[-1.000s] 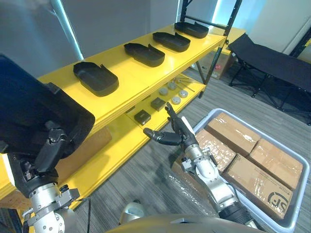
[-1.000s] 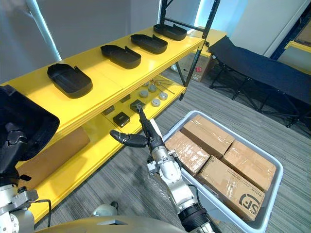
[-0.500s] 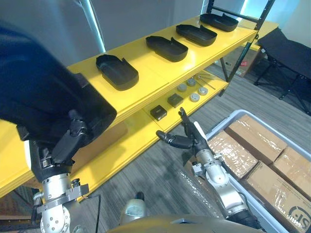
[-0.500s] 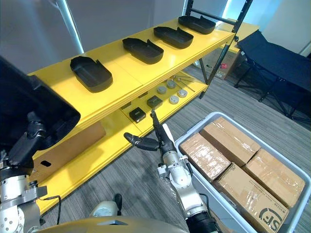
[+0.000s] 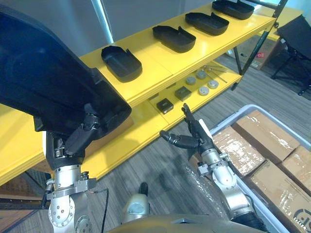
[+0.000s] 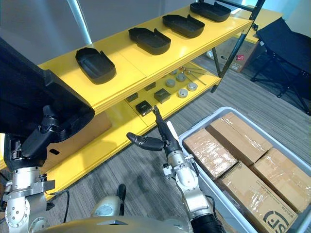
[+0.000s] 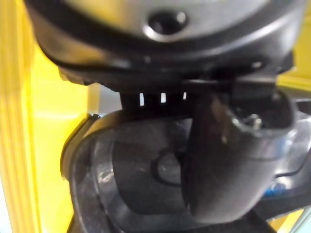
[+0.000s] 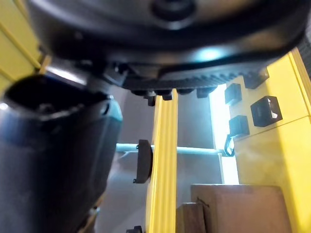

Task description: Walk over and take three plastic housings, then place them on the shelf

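1 plastic housing (image 5: 48, 82) clamped in curled left hand (image 5: 77, 141); right hand (image 5: 194, 139) splayed, empty, 4 housings (image 5: 121, 63) on shelf (image 5: 160, 63) beyond.

Held housing (image 5: 48, 73) cropped by the edge, bin (image 6: 204, 124) and boxes (image 6: 238, 138) cut off

Plain grey wall (image 5: 141, 14) with a vertical pale-blue light strip (image 5: 103, 19) behind a long yellow two-tier metal shelf (image 5: 150, 60), dark grey striped carpet floor (image 5: 160, 167), black fabric folding cot (image 6: 286, 41) past the shelf's far end.
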